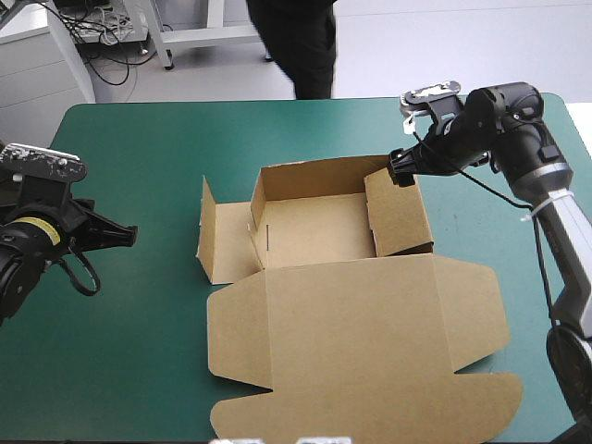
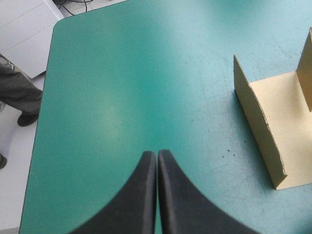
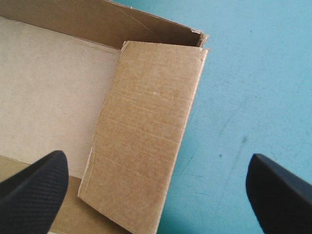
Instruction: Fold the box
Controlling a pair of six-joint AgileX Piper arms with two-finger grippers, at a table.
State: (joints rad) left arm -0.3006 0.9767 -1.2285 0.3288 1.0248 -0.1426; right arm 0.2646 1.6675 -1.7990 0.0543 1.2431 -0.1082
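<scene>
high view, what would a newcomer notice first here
The half-formed brown box fills the middle of the teal-green cover, far and right walls raised, its lid flat toward the near edge. The right gripper hangs open over the box's far right corner; the left gripper, shut, sits over bare cover to the box's left.

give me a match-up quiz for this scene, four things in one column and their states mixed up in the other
Things:
1. left gripper
2. right gripper
3. box lid
4. box's right wall

States:
a. raised
b. open
c. shut, holding nothing
d. lying flat

Pairs: 1-c, 2-b, 3-d, 4-a
</scene>
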